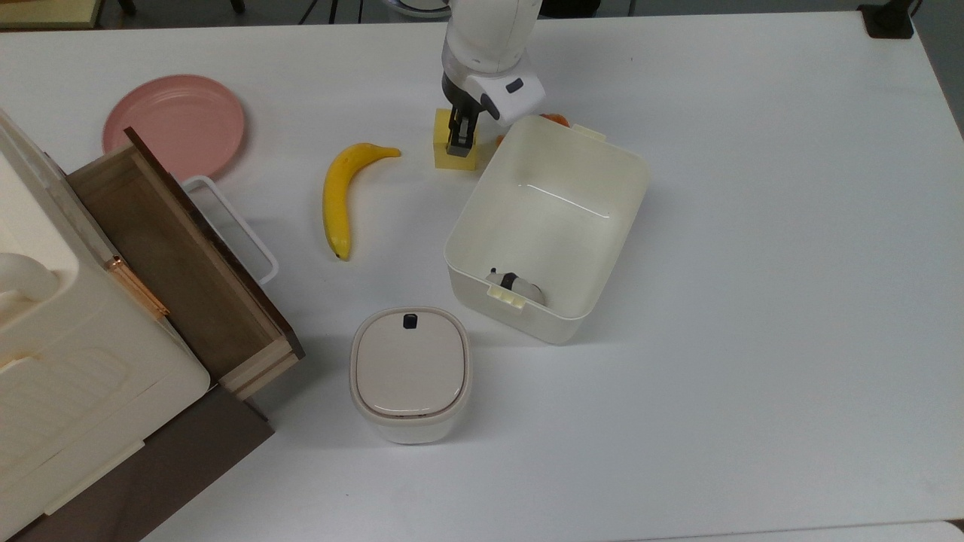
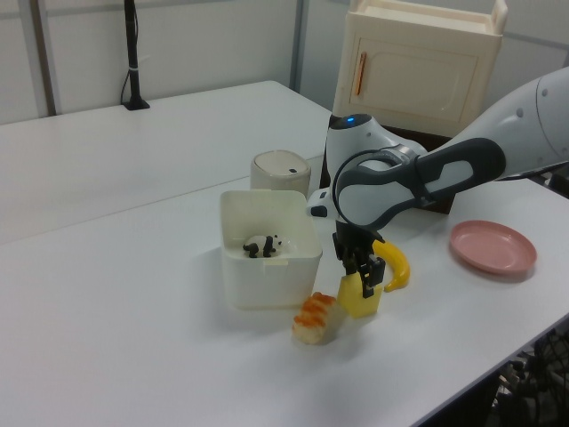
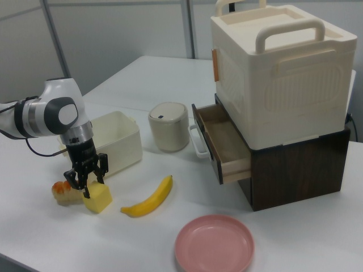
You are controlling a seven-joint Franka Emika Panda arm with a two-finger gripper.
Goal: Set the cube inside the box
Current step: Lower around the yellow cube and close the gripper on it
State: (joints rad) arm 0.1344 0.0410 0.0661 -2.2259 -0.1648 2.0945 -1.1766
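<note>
Small pale-yellow matte cube (image 1: 456, 150) resting on white bench (image 1: 753, 226), just beside the outer corner of cream-white rectangular plastic box (image 1: 602, 297), not inside it. Black two-finger claw (image 3: 86, 180) lowered over the cube, fingers straddling its top and closing on it. Curved yellow banana (image 1: 339, 192) lying on the top view's left of the cube, apart from it. Orange-topped sushi piece (image 2: 315, 318) close to the cube, by the box wall. Small black-and-white panda figure (image 2: 261, 245) inside the box. Rounded container with beige lid (image 1: 410, 373) and pink round plate (image 1: 173, 124) well apart.
</note>
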